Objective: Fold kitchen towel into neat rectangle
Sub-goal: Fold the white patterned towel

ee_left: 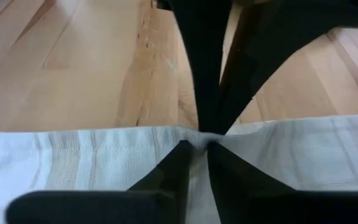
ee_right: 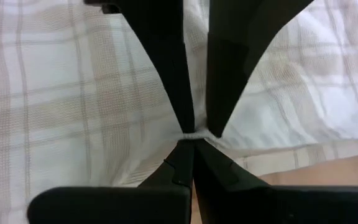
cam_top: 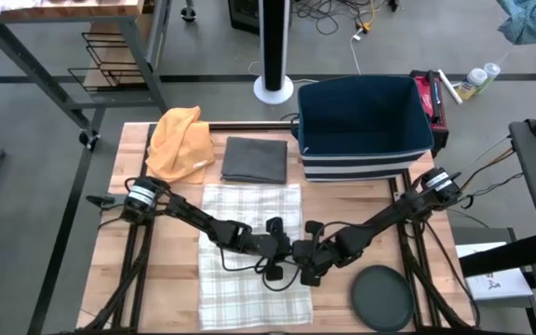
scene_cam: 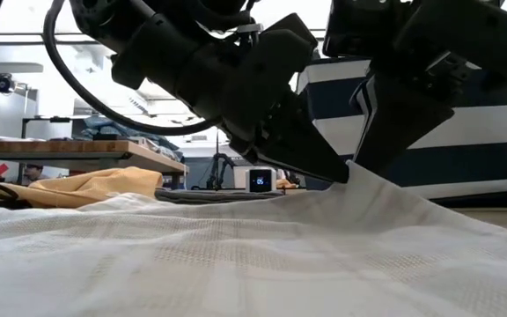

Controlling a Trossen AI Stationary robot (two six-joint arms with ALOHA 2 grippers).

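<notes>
Presently both my grippers met at the right-hand long edge of the white, beige-checked kitchen towel (cam_top: 249, 251), which lay spread flat lengthwise on the pale wooden slatted table (cam_top: 138, 307), its far end just short of a folded dark grey cloth (cam_top: 255, 158) and a crumpled orange cloth (cam_top: 180, 141). My left gripper (ee_left: 199, 144) had its two dark fingers drawn together on a small pucker of the towel's hem, and my right gripper (ee_right: 191, 138) was likewise clamped tight on the same spot from the opposite side, so the two sets of tips nearly touched. From table height the fabric rose in a small peak where the tips pinched it, the rest lying slack. I judged this to be the grasp stage of the first fold: the edge was secured, but no layer had yet been carried over, so the task stood near its start. The next move seemed to call for separating the two grips along the hem, or for lifting the pinched edge and carrying it across toward the opposite long edge, keeping the hem taut and parallel so the halves would match. A navy fabric bin with white stripes (cam_top: 361, 126) and a dark round disc (cam_top: 382, 298) sat clear of the towel.
</notes>
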